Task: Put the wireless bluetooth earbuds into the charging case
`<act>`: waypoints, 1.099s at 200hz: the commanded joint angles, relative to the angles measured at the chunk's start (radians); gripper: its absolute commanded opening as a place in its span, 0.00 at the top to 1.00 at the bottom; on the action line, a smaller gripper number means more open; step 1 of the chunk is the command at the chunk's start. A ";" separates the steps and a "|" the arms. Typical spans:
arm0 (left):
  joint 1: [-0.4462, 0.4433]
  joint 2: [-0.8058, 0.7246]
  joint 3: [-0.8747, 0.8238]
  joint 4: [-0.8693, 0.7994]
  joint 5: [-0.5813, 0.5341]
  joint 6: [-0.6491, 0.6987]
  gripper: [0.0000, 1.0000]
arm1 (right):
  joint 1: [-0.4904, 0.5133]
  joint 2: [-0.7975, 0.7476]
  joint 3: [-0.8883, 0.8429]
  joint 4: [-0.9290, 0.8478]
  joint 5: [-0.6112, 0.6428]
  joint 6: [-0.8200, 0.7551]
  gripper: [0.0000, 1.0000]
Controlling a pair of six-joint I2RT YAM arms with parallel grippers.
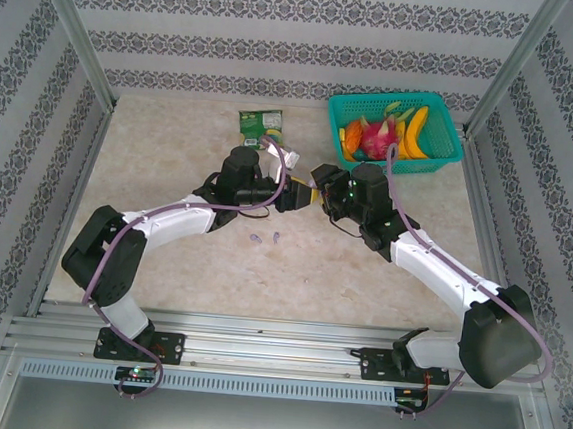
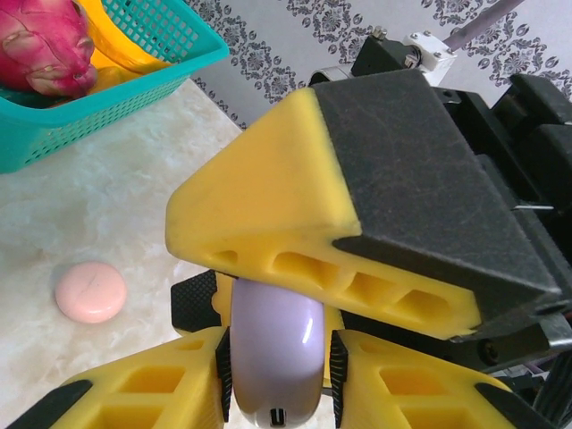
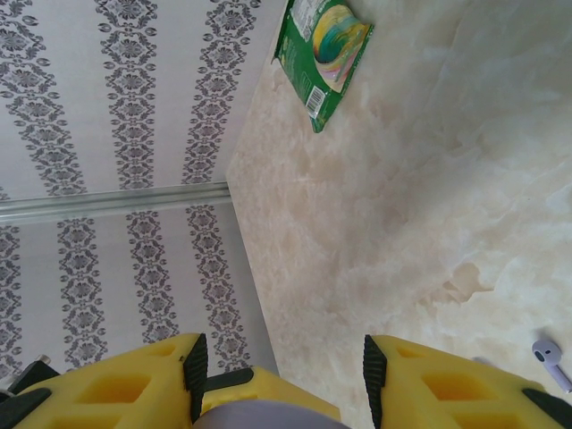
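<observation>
1. Left gripper (image 2: 279, 380): jaws closing on the lavender charging case (image 2: 273, 335), held on edge, port toward wrist camera.
2. Lavender earbuds (image 1: 254, 238) lie loose on the tabletop (image 1: 170, 164), just near-side of both jaws. Right wrist view: one lies flat, stem running lower-right.
3. Right gripper (image 3: 283, 375): jaws apart astride the case, can't tell whether they grip it.
4. Marbled beige tabletop, damask-striped walls.

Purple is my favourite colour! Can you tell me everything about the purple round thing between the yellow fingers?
The purple case is a smooth, shiny lavender plastic disc, seen edge-on, with a tiny dark slot in its near rim. The left hand is closing on it, one black pad beside each flat face. A big yellow finger of the right hand lies across its far edge and hides that part. Whether it touches the case cannot be told.
</observation>
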 commanded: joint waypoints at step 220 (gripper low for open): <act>0.021 -0.017 0.013 -0.007 0.044 0.018 1.00 | -0.291 -0.257 -0.101 -0.030 -0.265 -0.418 0.26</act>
